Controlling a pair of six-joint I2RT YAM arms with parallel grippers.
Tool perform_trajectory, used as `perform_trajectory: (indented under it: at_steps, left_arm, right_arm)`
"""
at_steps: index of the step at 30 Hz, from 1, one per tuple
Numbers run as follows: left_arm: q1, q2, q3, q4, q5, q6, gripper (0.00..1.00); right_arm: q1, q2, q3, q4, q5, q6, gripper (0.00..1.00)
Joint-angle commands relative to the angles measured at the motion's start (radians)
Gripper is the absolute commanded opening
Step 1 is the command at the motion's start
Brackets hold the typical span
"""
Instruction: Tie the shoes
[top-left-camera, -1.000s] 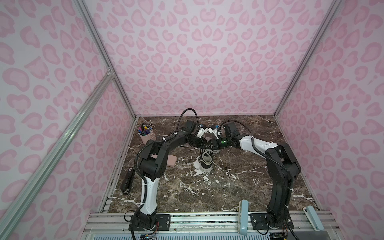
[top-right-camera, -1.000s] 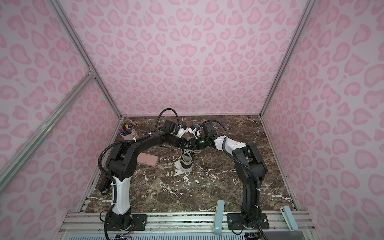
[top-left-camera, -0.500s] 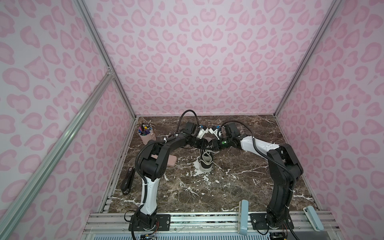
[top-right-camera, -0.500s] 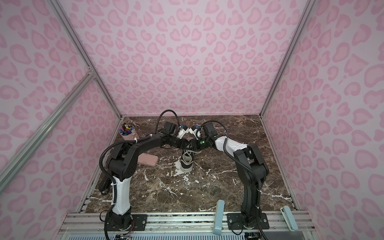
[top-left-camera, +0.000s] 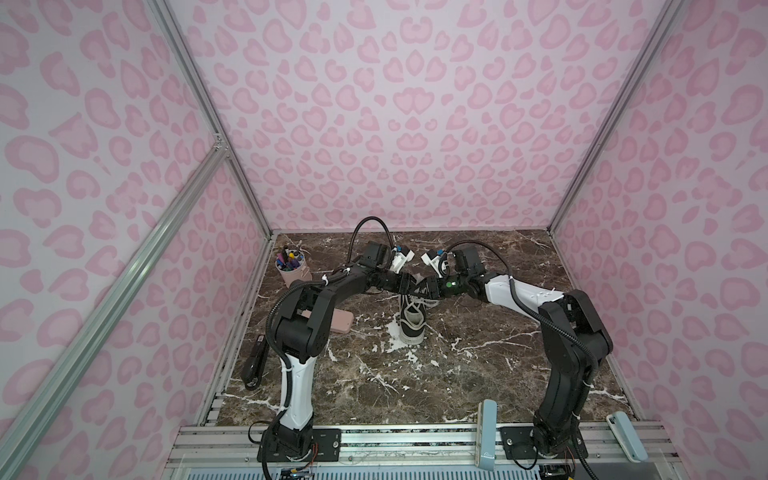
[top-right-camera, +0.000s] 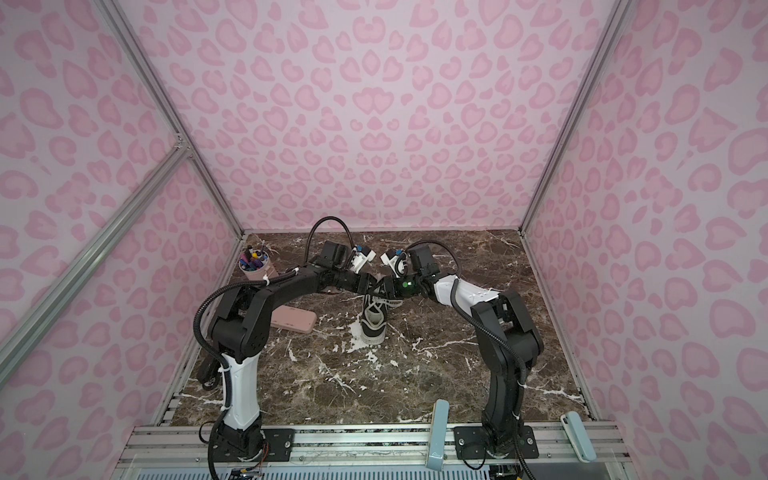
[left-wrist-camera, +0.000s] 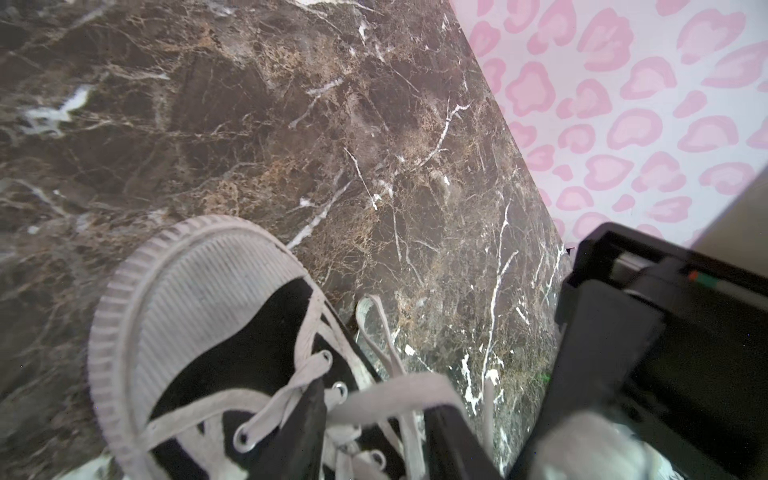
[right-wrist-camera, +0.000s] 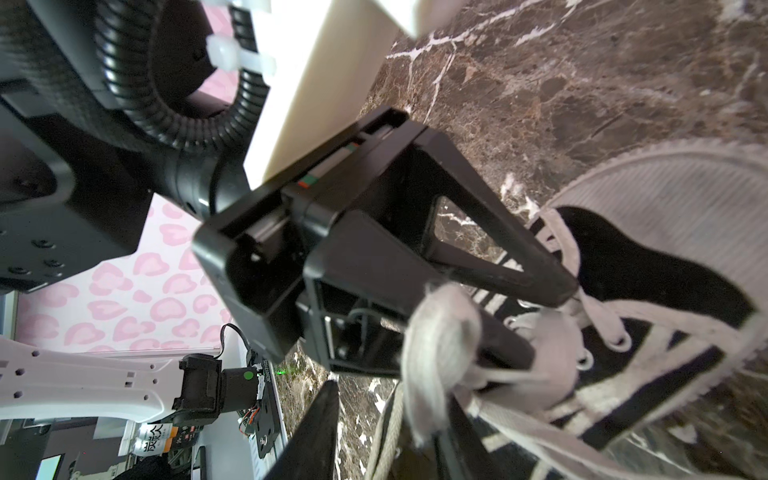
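The shoe (top-left-camera: 412, 322) is a black canvas sneaker with a white sole, standing mid-table in both top views (top-right-camera: 374, 324), heel toward the front. Both grippers meet above its laced end. In the left wrist view my left gripper (left-wrist-camera: 380, 399) has its jaws apart over the eyelets. A white lace (left-wrist-camera: 390, 397) lies across the gap between the fingertips. The white toe cap (left-wrist-camera: 199, 286) is beyond them. In the right wrist view my right gripper (right-wrist-camera: 388, 395) is open too. Lace strands (right-wrist-camera: 386, 440) run through its gap, and a blurred lace loop (right-wrist-camera: 438, 332) hangs by one finger.
A flat pink case (top-left-camera: 338, 322) lies left of the shoe, partly behind the left arm. A pink cup of pens (top-left-camera: 293, 268) stands at the back left. A black tool (top-left-camera: 255, 365) lies by the left wall. Two pale blue handles (top-left-camera: 485, 432) sit on the front rail.
Both grippers stay together over the shoe's laces. The left wrist has shifted slightly. The shoe has not moved.
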Motion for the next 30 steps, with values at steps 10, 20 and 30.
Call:
perform_trajectory:
  at_steps: [10,20,30]
  left_arm:
    - [-0.016,0.011,0.011,0.064,0.136,-0.008,0.46]
    - [0.022,-0.031,-0.028,0.096,0.081,-0.029,0.48]
    - [0.036,-0.042,-0.035,0.059,0.048,-0.010,0.49]
  right_arm:
    - [0.009,0.004,-0.011,0.024,-0.017,-0.005,0.38]
    - [0.008,-0.017,-0.030,0.051,0.006,0.009,0.39]
    - [0.014,-0.013,-0.027,0.029,0.008,0.000,0.39]
